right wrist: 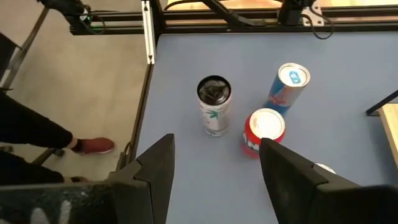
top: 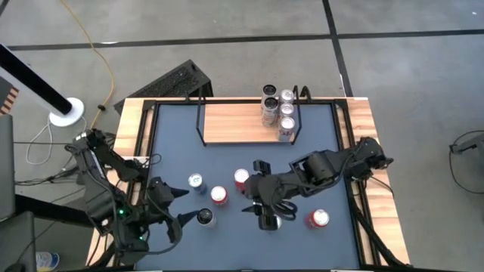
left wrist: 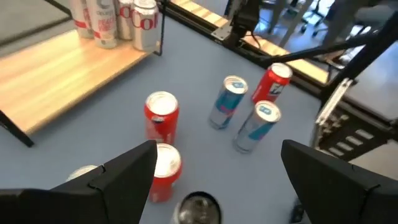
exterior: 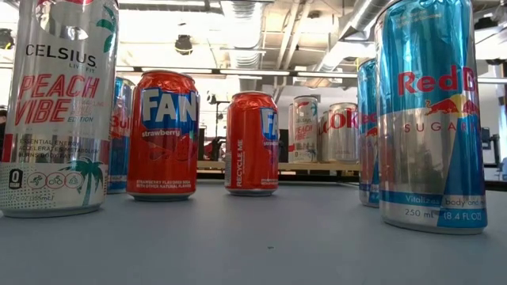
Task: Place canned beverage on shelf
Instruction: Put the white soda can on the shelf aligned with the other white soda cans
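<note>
We see glossy metal cans: a red Fanta can, a blue-and-silver Red Bull can and a pale Celsius can, all smooth and reflective. The counter top looks matt grey, edged in light wood. The shelf is a smooth pale wood board with thin black metal wire ends.

1. My left arm is matte black, jointed, with thin black cables trailing and a small green light glowing.
2. My right arm is matte black too, with chunky rounded joints.
</note>
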